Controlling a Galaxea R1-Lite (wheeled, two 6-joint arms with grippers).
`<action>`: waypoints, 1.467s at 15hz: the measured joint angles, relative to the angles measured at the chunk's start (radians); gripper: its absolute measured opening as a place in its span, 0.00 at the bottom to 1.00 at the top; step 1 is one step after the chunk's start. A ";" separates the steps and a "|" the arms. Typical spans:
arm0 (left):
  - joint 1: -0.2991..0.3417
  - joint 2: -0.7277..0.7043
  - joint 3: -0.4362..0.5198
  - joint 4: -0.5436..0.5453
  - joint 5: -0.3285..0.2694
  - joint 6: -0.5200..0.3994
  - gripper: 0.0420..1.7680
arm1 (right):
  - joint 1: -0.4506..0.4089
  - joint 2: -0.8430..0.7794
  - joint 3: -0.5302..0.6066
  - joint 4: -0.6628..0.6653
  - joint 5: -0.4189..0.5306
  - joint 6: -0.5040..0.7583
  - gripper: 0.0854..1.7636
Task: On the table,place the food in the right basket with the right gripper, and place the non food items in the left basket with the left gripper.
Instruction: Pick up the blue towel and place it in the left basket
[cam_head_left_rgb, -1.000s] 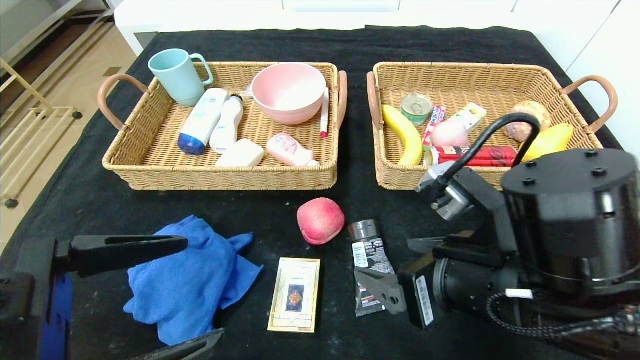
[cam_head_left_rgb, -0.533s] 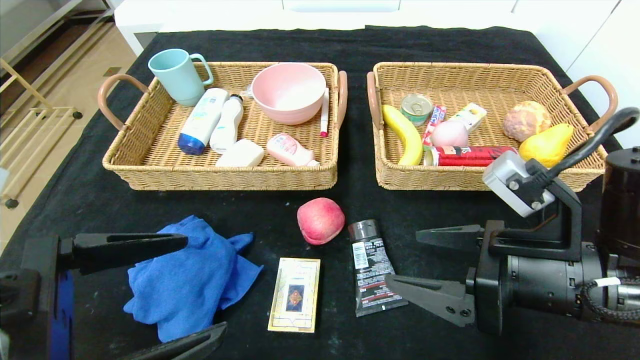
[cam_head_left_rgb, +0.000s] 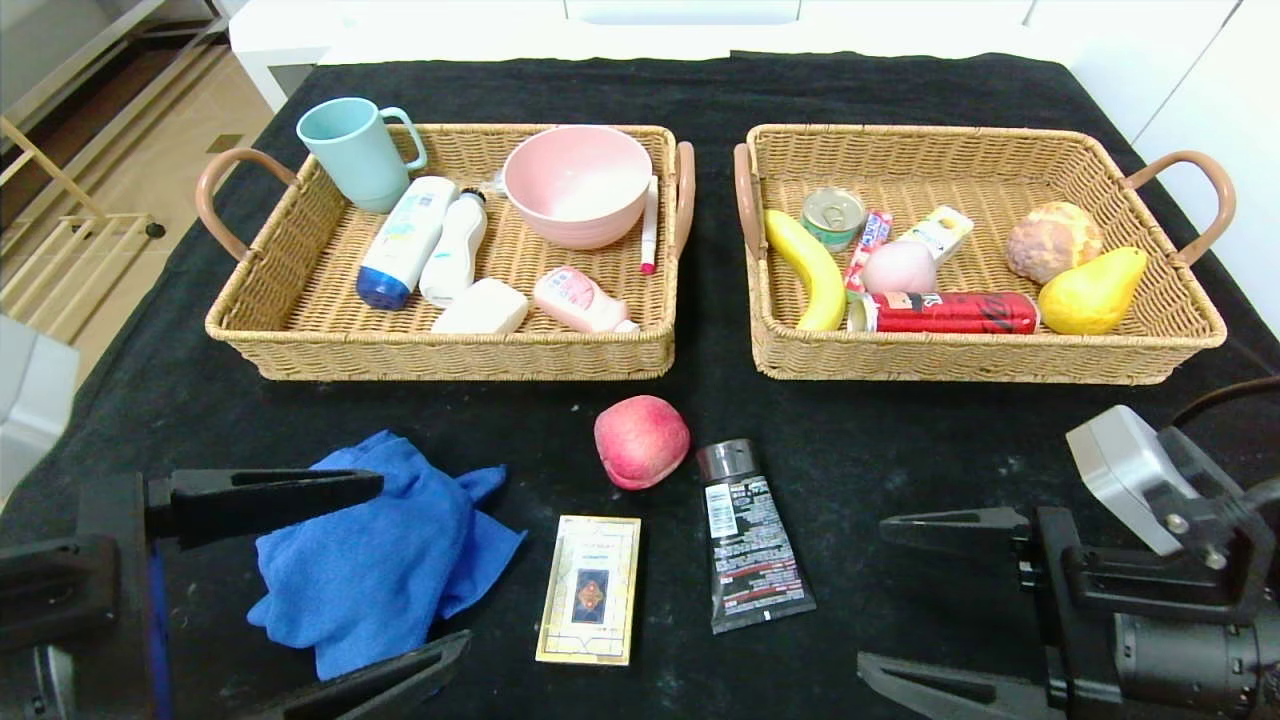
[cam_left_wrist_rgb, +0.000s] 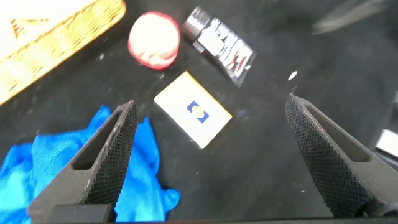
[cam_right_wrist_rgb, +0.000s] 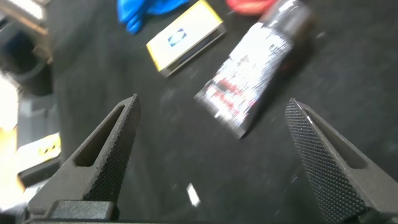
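Observation:
A red apple (cam_head_left_rgb: 641, 441) lies on the black cloth in front of the baskets, and a black tube (cam_head_left_rgb: 750, 535) lies just to its right. Nearer the front are a cream card box (cam_head_left_rgb: 590, 589) and a crumpled blue cloth (cam_head_left_rgb: 375, 550). My left gripper (cam_head_left_rgb: 425, 562) hangs open at the front left, its fingers either side of the blue cloth, holding nothing. In the left wrist view it (cam_left_wrist_rgb: 210, 106) hovers over the card box (cam_left_wrist_rgb: 193, 109). My right gripper (cam_head_left_rgb: 873, 595) is open and empty at the front right, to the right of the tube (cam_right_wrist_rgb: 258, 68).
The left basket (cam_head_left_rgb: 440, 350) holds a teal mug, a pink bowl, bottles and a pen. The right basket (cam_head_left_rgb: 960, 365) holds a banana, a can, a pear, a bun and packets. The table's front edge is close behind both grippers.
My right arm has drawn back from over the tube to the front right corner, jaws still wide. The left gripper has barely shifted. Nothing on the table has moved.

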 joint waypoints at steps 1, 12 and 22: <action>0.000 0.002 0.003 0.000 0.023 -0.002 0.97 | -0.002 -0.019 0.018 -0.008 0.007 -0.005 0.96; 0.017 0.025 -0.039 0.012 0.127 -0.009 0.97 | -0.033 -0.148 0.101 -0.062 0.017 -0.002 0.96; 0.149 0.052 -0.097 0.104 0.179 -0.045 0.97 | -0.036 -0.216 0.093 -0.046 0.014 0.028 0.96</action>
